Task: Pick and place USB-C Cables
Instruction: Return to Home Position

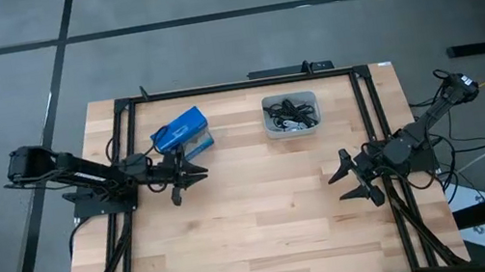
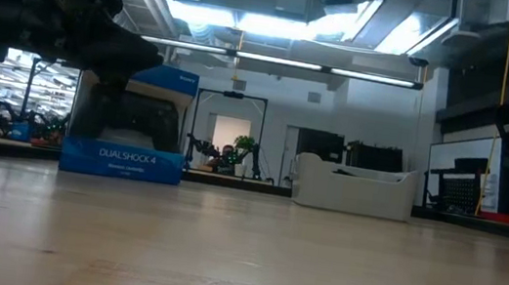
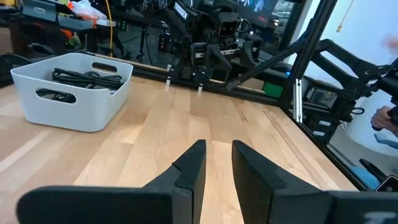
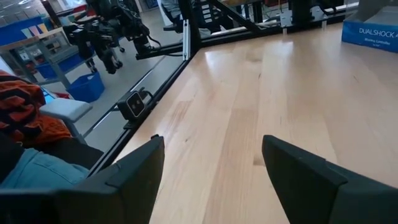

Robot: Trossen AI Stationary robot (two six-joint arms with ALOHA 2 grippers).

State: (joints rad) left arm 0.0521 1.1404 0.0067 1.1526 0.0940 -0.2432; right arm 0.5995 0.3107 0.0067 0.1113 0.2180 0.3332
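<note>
From above, the USB-C Cables (image 1: 290, 117) lie tangled in the gray bin (image 1: 295, 133) on my table (image 1: 259, 241); light and limp, I judge, best pinched mid-coil. Low view hides them. Left tool (image 3: 217, 148), barely parted, and right tool (image 4: 212, 142), spread wide, hold nothing in their wrist views.

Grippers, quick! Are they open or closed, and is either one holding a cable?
Left gripper: open by a narrow gap, holding nothing.
Right gripper: wide open, holding nothing.
</note>
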